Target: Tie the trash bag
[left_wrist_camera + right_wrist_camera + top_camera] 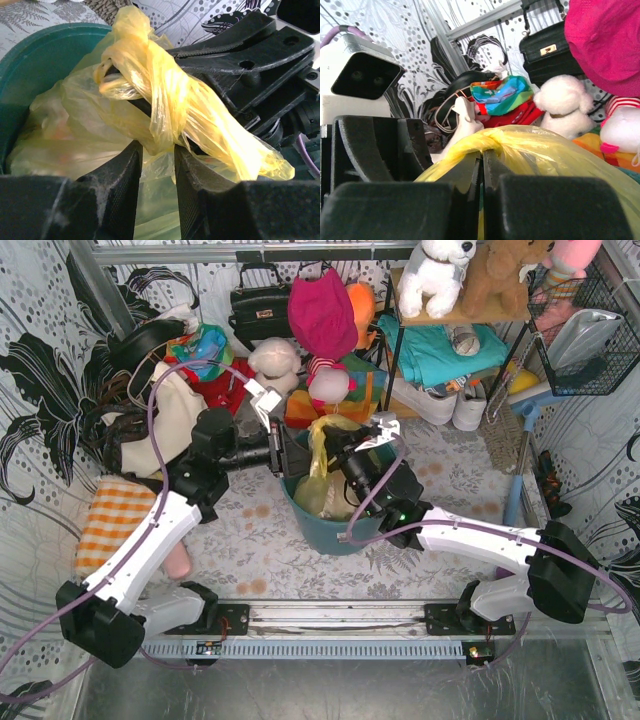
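Sitting in one teal bin (40,60): one trash bag (165,95); left gripper (157,165) jaws apart at its neck, right gripper (481,165) jaws clamped on it.

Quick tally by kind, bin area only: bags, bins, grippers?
trash bag: 1
teal bin: 1
grippers: 2 (left gripper, right gripper)
total: 4

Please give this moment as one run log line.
trash bag: in teal bin, neck twisted | left gripper: astride twisted neck, grip unclear | right gripper: shut on trash bag
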Tool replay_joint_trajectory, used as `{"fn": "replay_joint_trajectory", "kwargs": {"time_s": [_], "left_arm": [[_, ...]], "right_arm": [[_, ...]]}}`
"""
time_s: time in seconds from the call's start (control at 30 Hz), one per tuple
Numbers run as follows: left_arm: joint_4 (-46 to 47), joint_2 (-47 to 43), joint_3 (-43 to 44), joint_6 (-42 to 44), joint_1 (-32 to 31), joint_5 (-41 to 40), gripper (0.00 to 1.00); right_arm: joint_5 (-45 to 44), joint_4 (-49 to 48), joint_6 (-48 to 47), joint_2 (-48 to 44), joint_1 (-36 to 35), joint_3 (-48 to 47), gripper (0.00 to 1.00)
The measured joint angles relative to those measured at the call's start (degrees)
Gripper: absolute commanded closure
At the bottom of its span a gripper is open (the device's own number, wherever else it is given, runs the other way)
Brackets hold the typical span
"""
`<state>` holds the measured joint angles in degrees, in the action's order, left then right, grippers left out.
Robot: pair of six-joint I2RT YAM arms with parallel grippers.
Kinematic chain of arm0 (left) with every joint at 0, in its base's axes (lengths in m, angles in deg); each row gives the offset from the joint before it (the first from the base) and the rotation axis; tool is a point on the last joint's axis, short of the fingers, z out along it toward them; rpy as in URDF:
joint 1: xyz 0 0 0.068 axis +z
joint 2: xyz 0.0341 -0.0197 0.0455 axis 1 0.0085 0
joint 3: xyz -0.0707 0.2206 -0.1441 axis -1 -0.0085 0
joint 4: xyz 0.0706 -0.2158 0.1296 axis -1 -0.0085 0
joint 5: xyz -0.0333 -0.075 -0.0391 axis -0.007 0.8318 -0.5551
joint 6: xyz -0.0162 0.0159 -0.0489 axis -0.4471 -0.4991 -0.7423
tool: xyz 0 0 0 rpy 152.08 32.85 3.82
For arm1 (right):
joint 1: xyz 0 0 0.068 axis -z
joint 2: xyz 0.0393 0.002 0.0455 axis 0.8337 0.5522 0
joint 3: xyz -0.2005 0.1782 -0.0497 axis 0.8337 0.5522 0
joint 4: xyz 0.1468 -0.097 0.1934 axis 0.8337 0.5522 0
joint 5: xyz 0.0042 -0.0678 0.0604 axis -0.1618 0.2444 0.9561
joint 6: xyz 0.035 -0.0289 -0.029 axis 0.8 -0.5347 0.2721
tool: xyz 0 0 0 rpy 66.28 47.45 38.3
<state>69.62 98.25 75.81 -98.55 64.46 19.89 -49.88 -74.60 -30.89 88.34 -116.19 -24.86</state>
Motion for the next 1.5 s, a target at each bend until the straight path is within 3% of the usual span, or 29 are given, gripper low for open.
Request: {"fn": "replay_joint_trajectory", "kwargs": {"time_s": [0.4,0.9,1.13,1.33,1.5], "left_arm": [[-6.8,-7.4,0.2,4.2,0.0,-9.1,0.66],[-3.9,-10.5,-3.8,2.2,-0.7,-3.6,0.67],[-3.0,-9.9,-4.7,2.4,-4.4,-3.1,0.68],[-8.4,-10.4,-4.5,6.9,-5.2,-11.2,0.63],[-9.4,-17.8,-4.5,9.9,-5.2,-20.0,0.62]], "right_arm": [[10.7,-5.4,6.1,-0.2,0.6,3.1,1.00],[19.6,-10.8,11.0,4.8,3.4,1.0,1.00],[23.2,-15.2,15.7,4.9,4.8,1.1,1.00],[25.5,-19.3,19.3,4.5,5.7,3.5,1.00],[26.7,-21.3,21.1,4.4,5.7,4.5,1.00]]}}
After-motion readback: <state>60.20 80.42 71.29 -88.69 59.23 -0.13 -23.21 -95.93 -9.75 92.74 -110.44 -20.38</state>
